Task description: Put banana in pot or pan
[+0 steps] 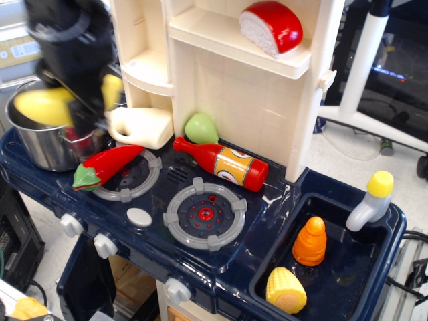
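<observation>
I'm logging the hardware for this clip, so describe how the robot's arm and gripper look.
The arm is matte black and bulky, with rounded, blocky housings. It is motion-blurred here, so no markings, screws or cables can be made out. The gripper at its lower end is also black and smeared; its fingers cannot be told apart. No sleeve or cover shows, only bare dark casing.

hand blurred, pot half-hidden

Glossy yellow banana – blurred, lying level over the open steel pot – at the stovetop's left end
</observation>
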Controlling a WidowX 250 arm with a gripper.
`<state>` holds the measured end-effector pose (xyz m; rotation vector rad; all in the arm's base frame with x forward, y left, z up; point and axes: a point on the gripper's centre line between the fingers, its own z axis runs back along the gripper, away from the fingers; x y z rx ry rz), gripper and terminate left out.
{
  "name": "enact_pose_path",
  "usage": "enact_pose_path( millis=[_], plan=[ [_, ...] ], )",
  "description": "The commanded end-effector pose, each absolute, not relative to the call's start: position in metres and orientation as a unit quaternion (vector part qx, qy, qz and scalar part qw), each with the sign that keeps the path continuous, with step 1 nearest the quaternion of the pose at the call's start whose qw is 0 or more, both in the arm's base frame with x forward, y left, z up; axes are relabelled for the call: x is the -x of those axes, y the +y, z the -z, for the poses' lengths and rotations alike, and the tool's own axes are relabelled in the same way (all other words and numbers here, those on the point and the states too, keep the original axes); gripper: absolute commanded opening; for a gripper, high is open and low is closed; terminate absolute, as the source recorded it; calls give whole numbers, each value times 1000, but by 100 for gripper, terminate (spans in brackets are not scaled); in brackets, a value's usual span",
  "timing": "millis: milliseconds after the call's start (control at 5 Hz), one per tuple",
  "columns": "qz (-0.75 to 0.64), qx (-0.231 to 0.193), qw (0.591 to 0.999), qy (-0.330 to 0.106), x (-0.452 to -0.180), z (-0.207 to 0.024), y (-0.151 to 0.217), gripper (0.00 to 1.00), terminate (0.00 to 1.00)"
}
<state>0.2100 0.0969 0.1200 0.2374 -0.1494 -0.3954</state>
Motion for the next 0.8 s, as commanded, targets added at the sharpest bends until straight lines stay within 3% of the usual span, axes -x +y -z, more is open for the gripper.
enact_pose_path(
  millis=[0, 200, 400, 600],
  plan=[
    [259, -144, 947, -122, -244, -133, 148, 0, 0],
    [271, -139, 943, -133, -249, -124, 168, 100, 0],
    [284, -152, 937, -131, -250, -124, 164, 100, 0],
    [284, -152, 937, -131, -250, -124, 164, 100, 100]
  ],
)
